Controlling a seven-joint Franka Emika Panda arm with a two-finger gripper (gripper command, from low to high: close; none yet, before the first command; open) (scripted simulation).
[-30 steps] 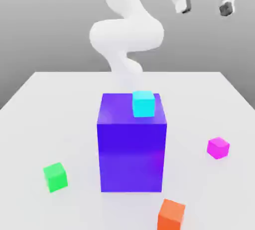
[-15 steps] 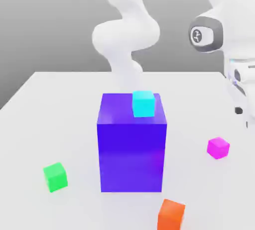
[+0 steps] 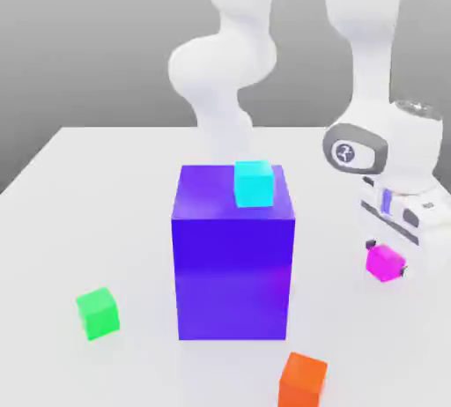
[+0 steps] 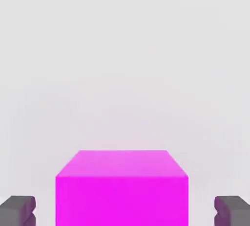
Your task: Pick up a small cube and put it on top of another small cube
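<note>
Lowered since half a second ago, the gripper (image 3: 387, 260) now straddles the small cube (image 3: 384, 262) near the table's (image 3: 88, 185) edge at the exterior view's right. Jaws apart, fingertips (image 4: 17, 211) flanking it (gaps visible both sides). Cyan cube (image 3: 254, 183) sits atop the big blue-purple block (image 3: 232, 264).

Bright, even, shadowless light over the white table (image 3: 79, 185); only faint soft shading beneath the cubes; the blue block (image 3: 232, 255) carries a pale sheen on its front face; the pink cube (image 4: 122, 188) casts a rosy glow onto the surface; edges crisp, no distortion.
</note>
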